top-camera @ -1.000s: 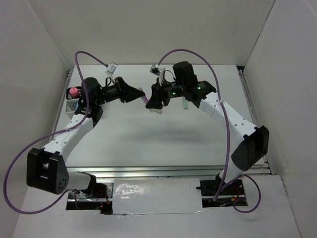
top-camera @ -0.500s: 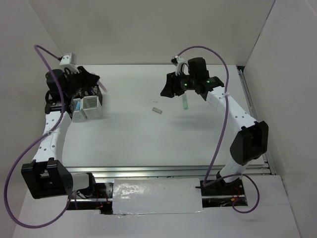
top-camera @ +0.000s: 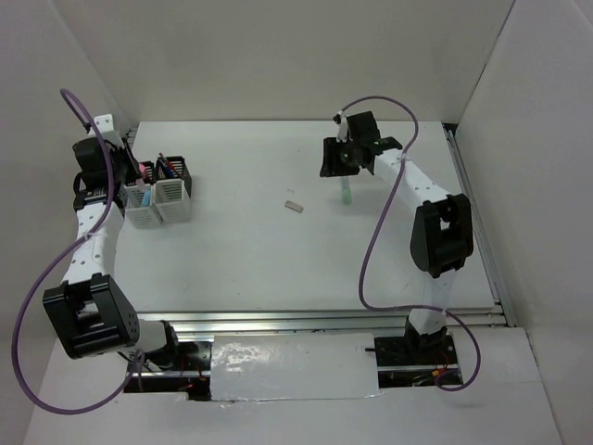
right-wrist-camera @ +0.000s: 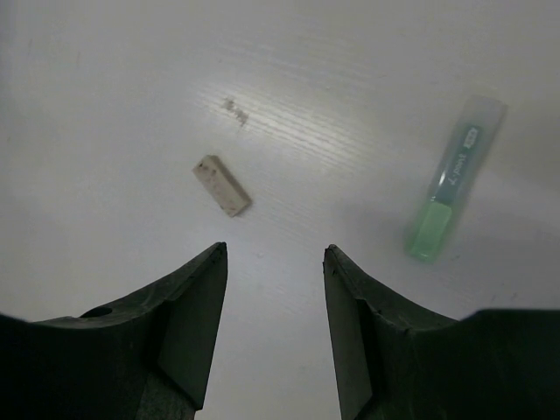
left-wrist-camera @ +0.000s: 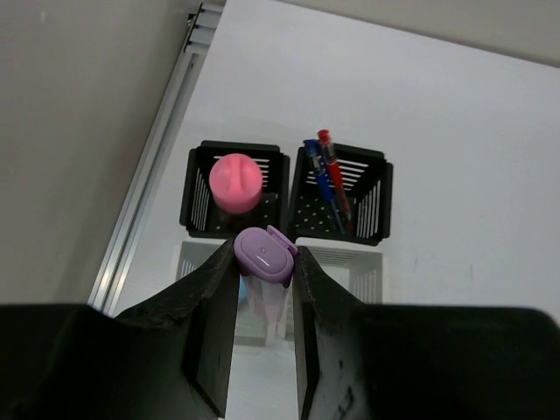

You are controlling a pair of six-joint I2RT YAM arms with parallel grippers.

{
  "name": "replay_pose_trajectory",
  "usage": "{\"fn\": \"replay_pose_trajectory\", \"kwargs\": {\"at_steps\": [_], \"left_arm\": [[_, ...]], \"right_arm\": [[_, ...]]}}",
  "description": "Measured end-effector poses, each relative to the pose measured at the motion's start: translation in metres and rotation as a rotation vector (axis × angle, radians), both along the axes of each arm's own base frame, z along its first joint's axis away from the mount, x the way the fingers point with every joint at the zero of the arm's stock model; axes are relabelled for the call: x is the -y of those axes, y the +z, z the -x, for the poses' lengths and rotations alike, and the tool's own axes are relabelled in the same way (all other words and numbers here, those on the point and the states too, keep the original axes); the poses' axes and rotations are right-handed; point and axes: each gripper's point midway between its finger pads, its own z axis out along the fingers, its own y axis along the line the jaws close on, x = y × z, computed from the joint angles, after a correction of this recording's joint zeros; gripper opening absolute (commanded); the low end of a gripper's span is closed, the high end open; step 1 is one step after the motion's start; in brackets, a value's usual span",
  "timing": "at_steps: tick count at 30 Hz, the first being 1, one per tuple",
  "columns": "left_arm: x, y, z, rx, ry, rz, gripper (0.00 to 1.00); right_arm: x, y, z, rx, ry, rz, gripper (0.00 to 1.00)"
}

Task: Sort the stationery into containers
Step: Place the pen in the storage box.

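white table (right-wrist-camera: 96, 96): eraser (right-wrist-camera: 220, 185) just beyond parted right pincer (right-wrist-camera: 273, 252), untouched

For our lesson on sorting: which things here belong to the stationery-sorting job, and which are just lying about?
Belong to the job: lilac marker in the left gripper, green marker, eraser, blue pen, red pen, pink-capped item, black bins, white bins.
Just there: purple cables, metal rail.
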Motion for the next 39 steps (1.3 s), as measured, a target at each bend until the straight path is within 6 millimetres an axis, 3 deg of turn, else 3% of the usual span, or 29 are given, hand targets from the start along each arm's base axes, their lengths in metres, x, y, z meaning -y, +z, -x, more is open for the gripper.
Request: {"fn": "replay_pose_trajectory", "kwargs": {"at_steps": [5,10,13,20,30,36,39], "left_arm": [[-0.014,-0.017,0.004,-0.039,0.038,-0.017,0.0],[-0.023,-0.026,-0.001,-0.044,0.055,-0.019,0.0],[-0.025,-0.034,-0.004,-0.057,0.06,-0.016,0.06],[-0.028,-0.054,-0.007,-0.091,0.061,-0.013,0.13],[-0.03,-0.065,-0.008,-0.108,0.052,-0.032,0.23],[-0.032,-0.079,-0.01,-0.141,0.045,-0.038,0.45],[-0.032,-0.084,-0.011,-0.154,0.043,-0.035,0.5]], "right_arm": [[0.014,-0.009,-0.031,0.006,-0.081,0.032,0.54],[0.024,-0.033,-0.054,-0.023,-0.137,0.071,0.54],[0.027,-0.05,-0.063,-0.045,-0.155,0.089,0.54],[0.031,-0.08,-0.07,-0.092,-0.173,0.12,0.54],[0.05,-0.095,-0.076,-0.108,-0.234,0.162,0.55],[0.058,-0.095,-0.079,-0.103,-0.271,0.185,0.57],[0.061,-0.096,-0.081,-0.103,-0.29,0.201,0.58]]}}
